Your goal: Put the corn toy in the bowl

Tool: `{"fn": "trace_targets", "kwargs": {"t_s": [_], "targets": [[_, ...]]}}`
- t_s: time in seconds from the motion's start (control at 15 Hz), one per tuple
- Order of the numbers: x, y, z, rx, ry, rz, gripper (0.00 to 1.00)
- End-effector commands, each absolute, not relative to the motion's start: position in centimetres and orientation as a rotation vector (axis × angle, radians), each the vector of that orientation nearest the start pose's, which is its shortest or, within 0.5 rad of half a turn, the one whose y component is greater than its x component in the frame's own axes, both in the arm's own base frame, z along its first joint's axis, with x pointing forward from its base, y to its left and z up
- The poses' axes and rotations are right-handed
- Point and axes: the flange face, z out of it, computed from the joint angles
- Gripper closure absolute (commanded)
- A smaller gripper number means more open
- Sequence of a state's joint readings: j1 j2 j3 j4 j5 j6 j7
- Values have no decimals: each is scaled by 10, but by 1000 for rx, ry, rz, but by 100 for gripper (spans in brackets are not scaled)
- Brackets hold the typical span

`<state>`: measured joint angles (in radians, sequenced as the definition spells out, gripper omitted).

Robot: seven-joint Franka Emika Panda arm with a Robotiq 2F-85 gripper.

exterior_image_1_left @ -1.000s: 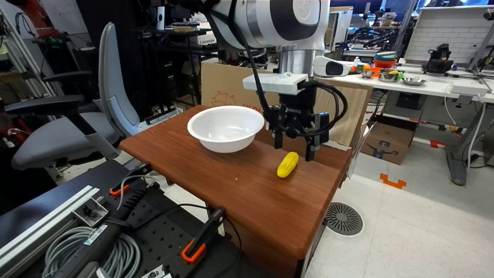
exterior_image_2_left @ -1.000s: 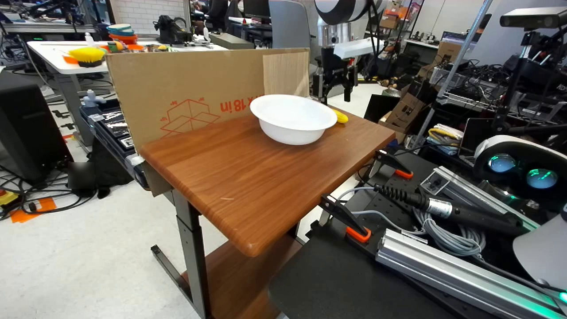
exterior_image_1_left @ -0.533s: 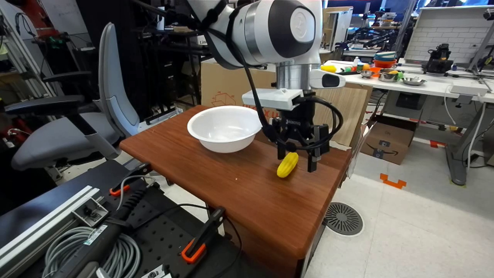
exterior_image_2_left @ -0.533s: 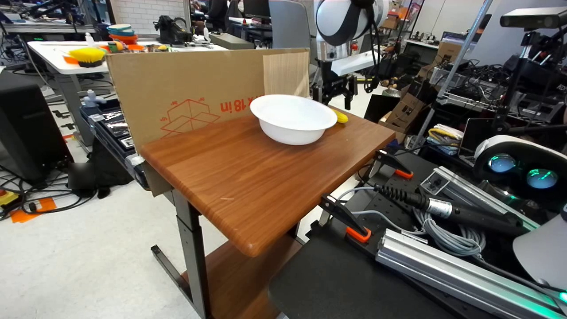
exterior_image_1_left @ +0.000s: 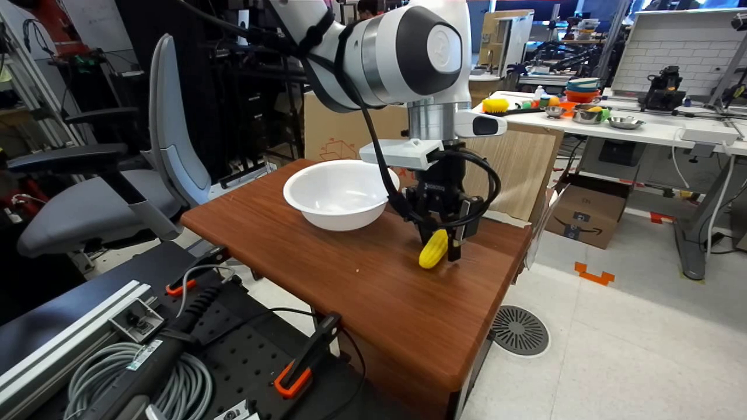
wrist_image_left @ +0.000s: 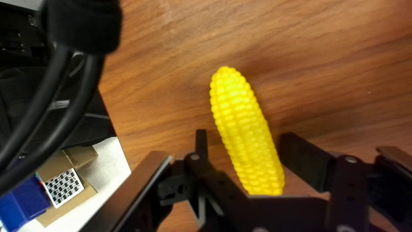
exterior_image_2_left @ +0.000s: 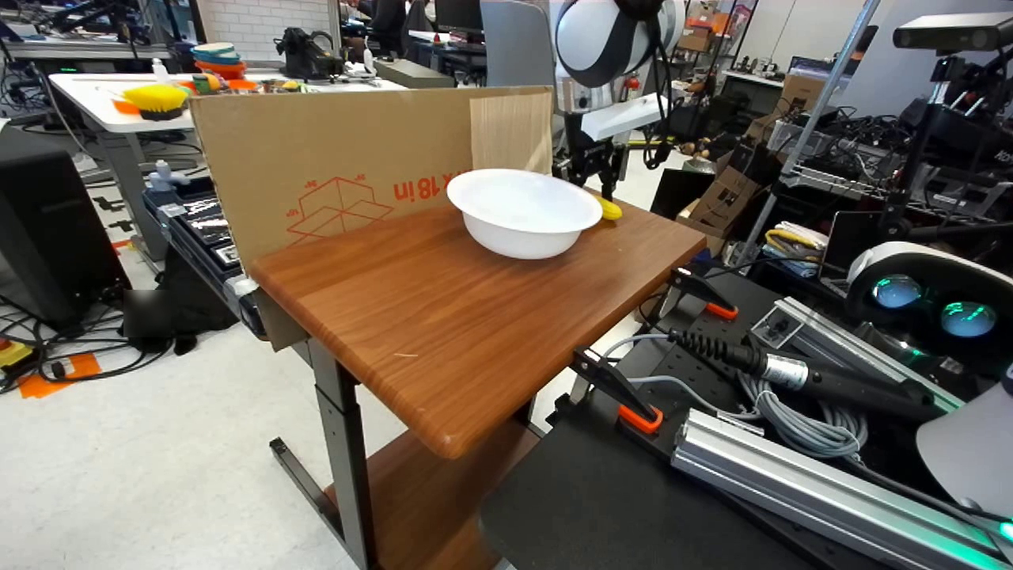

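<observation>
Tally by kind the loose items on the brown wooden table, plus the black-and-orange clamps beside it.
Bowl: 1
Corn toy: 1
Clamps: 2
Total: 4

Bright and mostly sharp in both exterior views. In the wrist view, blurred along the cables (wrist_image_left: 75,108) at nine o'clock, softly shadowed at three o'clock beside the corn toy (wrist_image_left: 246,132).

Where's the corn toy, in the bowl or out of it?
Out. In an exterior view, the corn toy lies on the wooden table, apart from the white bowl; the wrist view shows the open claw straddling it.
</observation>
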<state>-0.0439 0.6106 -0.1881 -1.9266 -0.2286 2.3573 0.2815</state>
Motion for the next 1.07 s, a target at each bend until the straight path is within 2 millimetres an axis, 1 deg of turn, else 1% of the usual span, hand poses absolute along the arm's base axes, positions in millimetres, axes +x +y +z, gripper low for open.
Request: {"fn": "trace_targets", "kwargs": {"t_s": [0.0,0.07,0.2,0.27,0.33,0.47,0.6,0.67,0.73,0.87,1.0], "targets": [[592,-147,161,-3371,561,250,71],[592,-149,165,-3368,571,243,80],[591,-155,182,-3355,580,210,92],[588,-156,198,-3338,579,177,92],[586,-156,213,-3325,581,141,94],[580,-151,250,-3308,553,48,92],[569,-131,289,-3309,435,-84,92],[565,-120,306,-3304,376,-151,92],[561,-105,318,-3298,307,-196,92],[551,-74,333,-3290,169,-242,92],[541,-39,330,-3286,30,-222,92]]}}
